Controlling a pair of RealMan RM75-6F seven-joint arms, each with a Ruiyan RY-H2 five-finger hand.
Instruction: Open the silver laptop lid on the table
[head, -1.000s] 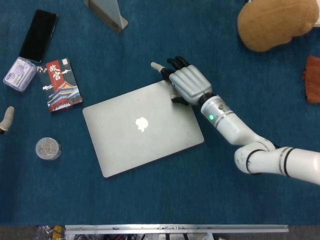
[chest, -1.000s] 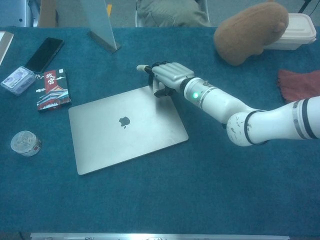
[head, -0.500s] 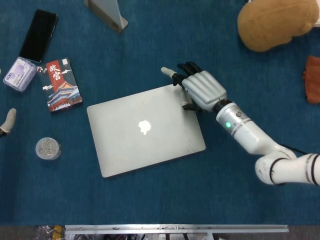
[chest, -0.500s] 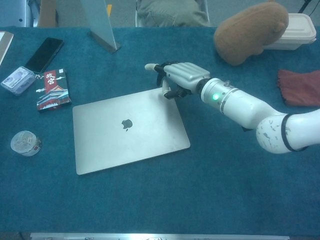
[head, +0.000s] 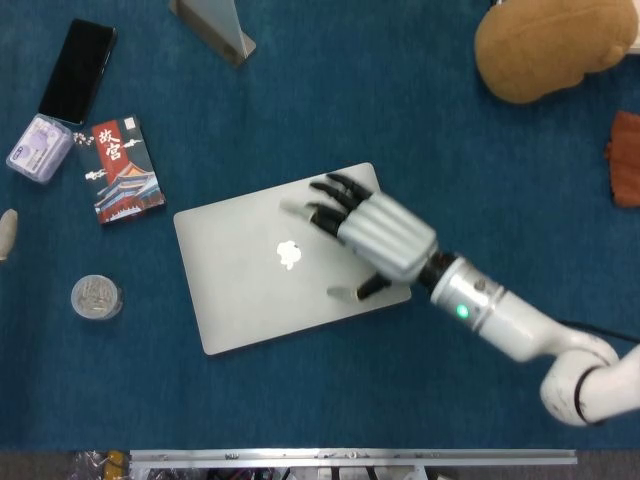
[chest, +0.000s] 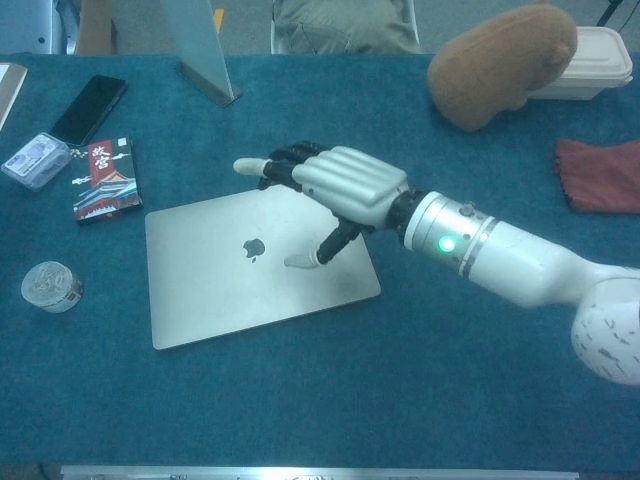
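One arm shows plainly, the right one, reaching in from about 4 o'clock across the blue desk (chest: 300, 420) in the chest view, a green light glowing on its white wrist. At 9 o'clock on the near side of the desk sits a small round clear container (chest: 45, 286), well apart from everything else. The silver laptop (chest: 225, 290) lies flat near the middle of the desk, lid shut, logo up, its corners skewed a little from the desk edge. Over its right half hovers the right hand (chest: 345, 188), palm down, holding nothing, fingers (chest: 262, 168) spread and stretched toward 9 o'clock; the thumb points down toward the lid, and whether its tip touches the metal I cannot tell. In the head view the same right hand (head: 375, 232) covers the laptop's (head: 240, 300) right side, just beside the logo. At the left border of the head view a pale fingertip shows, presumably the left hand (head: 6, 232); its pose cannot be made out. Farther off at 10 o'clock lies a red and black card box (chest: 103, 180), with a clear plastic case (chest: 35, 160) just beside it and a black phone (chest: 88, 108) beyond. At 12 o'clock stands a grey stand (chest: 205, 50). At 1 o'clock rests a brown plush toy (chest: 500, 65), touching a white lidded box (chest: 595, 60), and at 3 o'clock a reddish cloth (chest: 600, 172) lies at the desk edge.
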